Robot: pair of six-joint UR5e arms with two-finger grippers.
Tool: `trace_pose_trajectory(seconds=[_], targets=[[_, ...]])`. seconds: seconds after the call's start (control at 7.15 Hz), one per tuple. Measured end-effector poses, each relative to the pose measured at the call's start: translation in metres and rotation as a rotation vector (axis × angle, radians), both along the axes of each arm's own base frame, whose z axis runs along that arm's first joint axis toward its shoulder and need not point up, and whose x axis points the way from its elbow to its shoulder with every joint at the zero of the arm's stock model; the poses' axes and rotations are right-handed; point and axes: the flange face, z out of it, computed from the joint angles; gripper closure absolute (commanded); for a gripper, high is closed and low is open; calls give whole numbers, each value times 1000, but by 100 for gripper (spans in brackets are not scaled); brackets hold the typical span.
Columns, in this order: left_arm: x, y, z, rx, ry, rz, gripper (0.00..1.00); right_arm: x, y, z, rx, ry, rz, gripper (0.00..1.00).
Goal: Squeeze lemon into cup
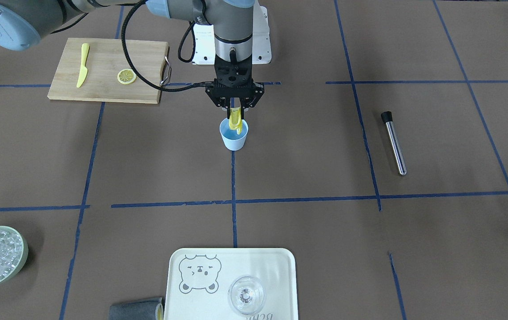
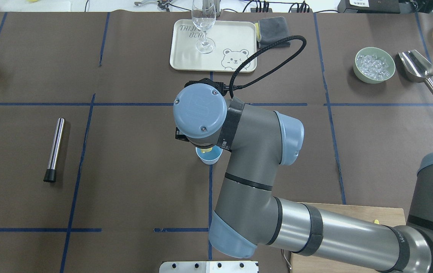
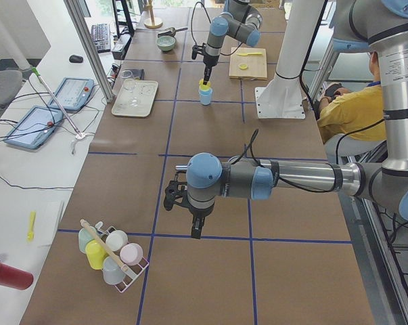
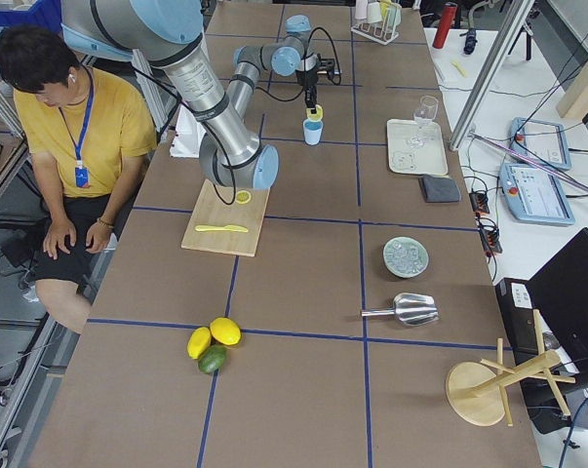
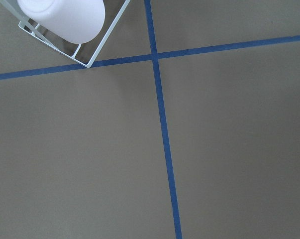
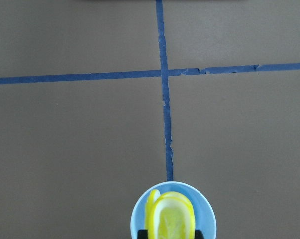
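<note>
R end effector vertical, pinched shut — L arm outstretched, hovering.

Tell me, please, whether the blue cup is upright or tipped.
Upright: the cup stands on its base, mouth up, below the lemon in the right gripper.

Only legible txt: cream tray w/ bear-face drawing, letters "TAIJ…" over "BEA…" in overhead view, ends hidden behind wine glass. Front view: same print upside down, cut off at frame edge. Nothing else readable.
</note>
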Motion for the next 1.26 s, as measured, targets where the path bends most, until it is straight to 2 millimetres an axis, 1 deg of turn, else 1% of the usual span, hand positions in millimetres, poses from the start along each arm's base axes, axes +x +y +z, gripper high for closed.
trace_pose_trajectory(seconds=[0.14, 0.28, 0.42, 0.98, 1.12, 1.26], targets=[[0, 0, 0, -1, 0, 0, 0, -3, -1, 0, -1, 0, -1, 25], [0, 0, 0, -1, 0, 0, 0, -5, -1, 1, -2, 1, -3, 7], [0, 0, 1, -2, 0, 0, 0, -5, -1, 2, -2, 1, -3, 1], [0, 0, 1, -2, 0, 0, 0, -4, 1, 0, -8, -7, -17, 0], [0, 0, 3, -7, 0, -1, 0, 3, -1, -1, -7, -13, -34, 0], [0, 0, 5, -13, 1, -2, 0, 17, -11, 3, 0, -16, -63, 0]])
